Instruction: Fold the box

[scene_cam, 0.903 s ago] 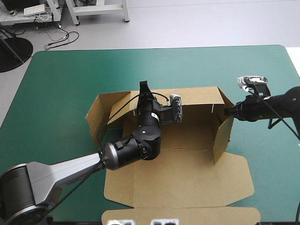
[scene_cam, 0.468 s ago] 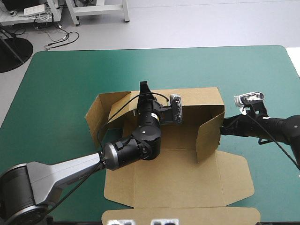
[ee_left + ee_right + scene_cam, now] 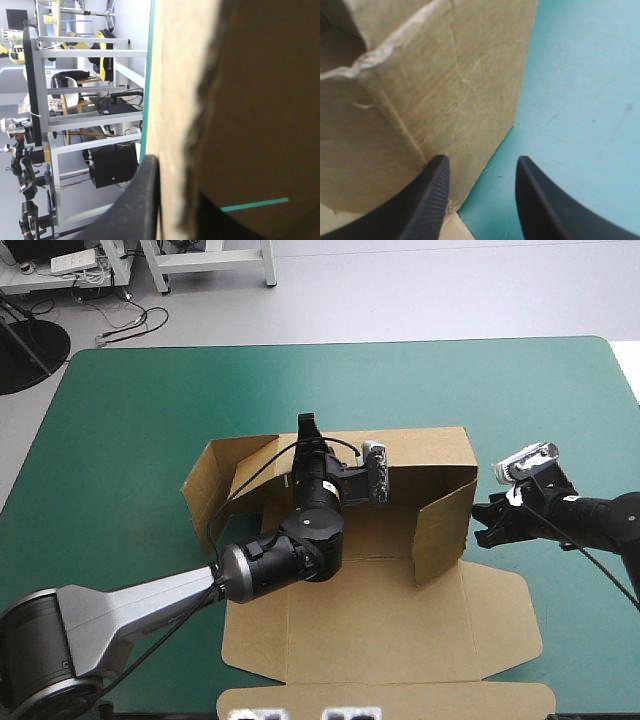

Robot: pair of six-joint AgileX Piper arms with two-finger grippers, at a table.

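Observation:
The brown box (image 3: pixel 400 630) lies mid-table with its lid flat toward the front edge and its back wall (image 3: pixel 420 448) raised. My left gripper (image 3: pixel 305 432) is shut on that back wall's top edge; in the left wrist view the board (image 3: pixel 175 100) runs up between its fingers (image 3: pixel 142 200). The right side wall (image 3: pixel 445 525) stands angled inward over the floor. My right gripper (image 3: pixel 481 524) is open just outside that wall, a hand's width above the table. In the right wrist view the right gripper (image 3: pixel 482 162) shows in front of the wall's lower corner (image 3: pixel 445 100).
The left side flaps (image 3: pixel 215 480) stand partly raised and splay outward. Teal-green cover (image 3: pixel 560 400) shows beyond the box to the far, left and right sides. The lid's front edge reaches close to the table's near edge.
The right side wall swung from upright and outward to leaning inward over the box floor. My right gripper followed it leftward and lower, and its fingers now stand apart. The left arm held still.

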